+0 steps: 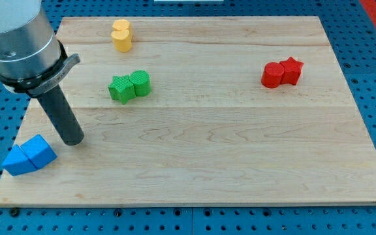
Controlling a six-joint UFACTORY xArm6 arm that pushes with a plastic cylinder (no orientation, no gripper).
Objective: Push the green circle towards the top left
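The green circle sits on the wooden board in the upper left part, touching a green star on its left. My tip is at the view's left, below and left of the green pair and well apart from them. It stands just up and right of the blue blocks.
A yellow block lies near the top edge, above the green pair. Two red blocks, touching each other, sit at the upper right. The blue blocks lie at the board's lower left corner. A blue pegboard surrounds the board.
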